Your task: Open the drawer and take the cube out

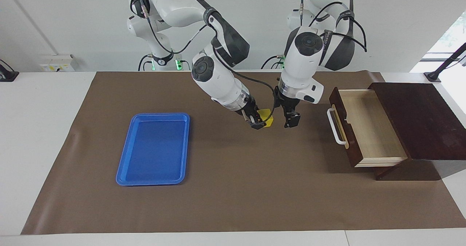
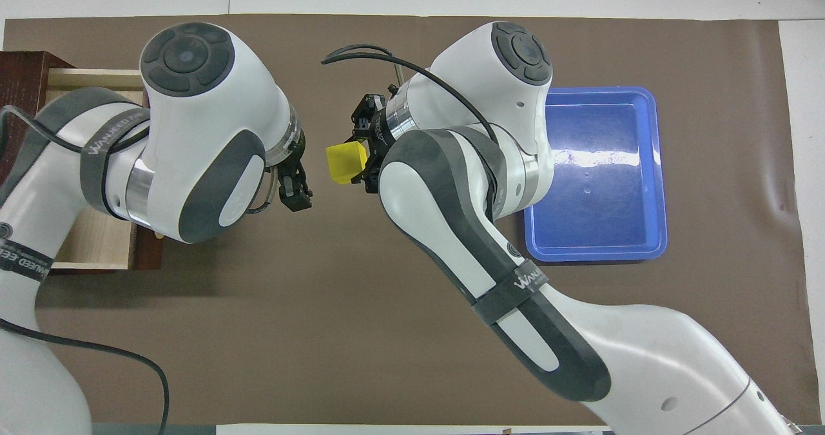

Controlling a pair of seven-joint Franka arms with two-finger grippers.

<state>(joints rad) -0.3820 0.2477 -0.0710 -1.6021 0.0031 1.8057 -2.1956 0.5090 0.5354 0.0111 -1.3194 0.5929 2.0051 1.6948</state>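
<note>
Right pincer grips the cube in the air over the middle of the worktop (image 1: pixel 47 129)

The right pincer (image 1: pixel 259 121) pinches the yellow cube (image 1: pixel 266 117) above the brown mat (image 1: pixel 236 187), between the blue tray (image 1: pixel 123 176) and the open drawer (image 1: pixel 367 129). The left pincer (image 1: pixel 291 120) hangs just beside the cube, apart from it; its fingers are spread wide.

Right gripper (image 1: pixel 259 121) clamped mid-air, left gripper (image 1: pixel 292 120) beside it, pointing down
</note>
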